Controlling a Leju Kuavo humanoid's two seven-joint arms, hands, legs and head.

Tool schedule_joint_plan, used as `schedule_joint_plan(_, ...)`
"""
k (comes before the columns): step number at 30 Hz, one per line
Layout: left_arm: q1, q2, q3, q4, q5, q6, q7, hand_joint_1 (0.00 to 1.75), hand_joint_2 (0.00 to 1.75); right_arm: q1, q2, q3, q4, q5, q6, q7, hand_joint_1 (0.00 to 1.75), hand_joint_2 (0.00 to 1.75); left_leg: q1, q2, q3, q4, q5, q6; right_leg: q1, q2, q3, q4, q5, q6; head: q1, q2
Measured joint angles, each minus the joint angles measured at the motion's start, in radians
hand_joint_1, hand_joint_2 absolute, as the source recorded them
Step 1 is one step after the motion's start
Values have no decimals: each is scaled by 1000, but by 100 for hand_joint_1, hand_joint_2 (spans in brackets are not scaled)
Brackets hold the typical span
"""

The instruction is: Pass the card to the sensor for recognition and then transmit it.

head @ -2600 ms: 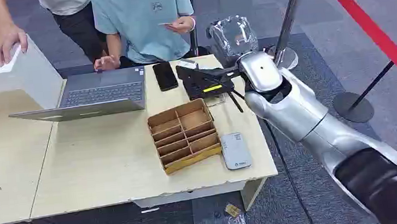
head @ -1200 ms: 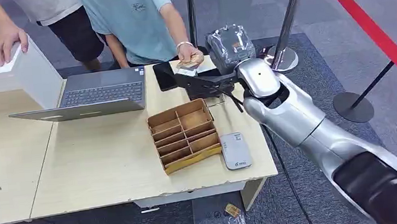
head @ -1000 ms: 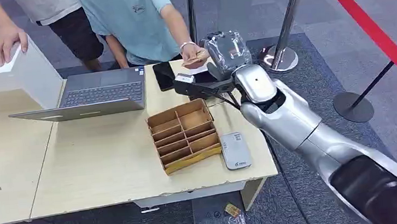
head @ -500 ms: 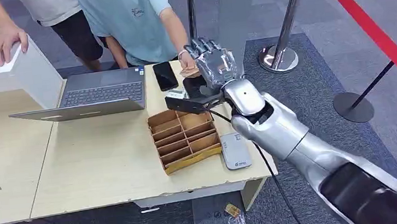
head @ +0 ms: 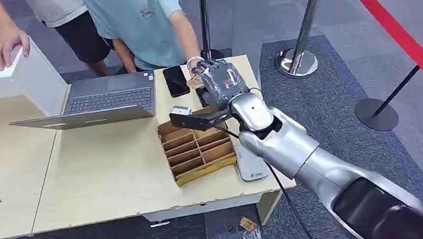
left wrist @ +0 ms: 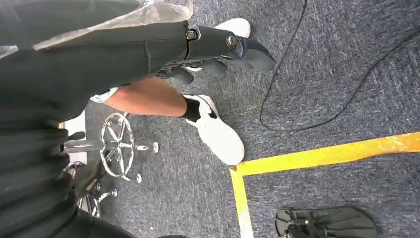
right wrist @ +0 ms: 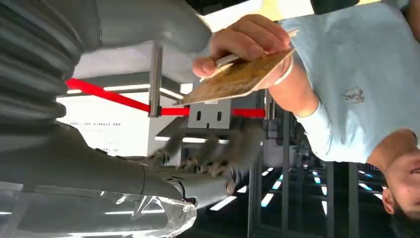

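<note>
Head view shows my right hand (head: 221,79) up over the far side of the table (head: 86,184), close to a person's hand (head: 196,74). My right wrist view shows that person's hand holding the card (right wrist: 237,78) by one end, next to my thumb. My fingers (right wrist: 208,158) are closing on the card. The card reader (head: 252,163) lies on the table beside the cardboard tray (head: 197,147). My left hand (left wrist: 218,47) hangs down over the floor, holding nothing.
</note>
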Motion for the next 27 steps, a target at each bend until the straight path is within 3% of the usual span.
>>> schedule_joint_plan(7,0,0,-8,0,13,0,7,0,175,13,0,-4,8,2,-47,-3,175,175,0,0,0,0,0,0,0,0,0,0,0,0,0,0)
schedule_joint_plan(21,0,0,-24,0,21,3,7,0,175,46,-6,-14,7,-19,-71,-7,175,175,0,0,0,0,0,0,0,0,0,0,0,0,0,0)
schedule_joint_plan(27,1,0,-24,0,45,5,9,0,175,77,-33,-42,-9,-63,-90,6,175,175,0,0,0,0,0,0,0,0,0,-1,0,0,0,0)
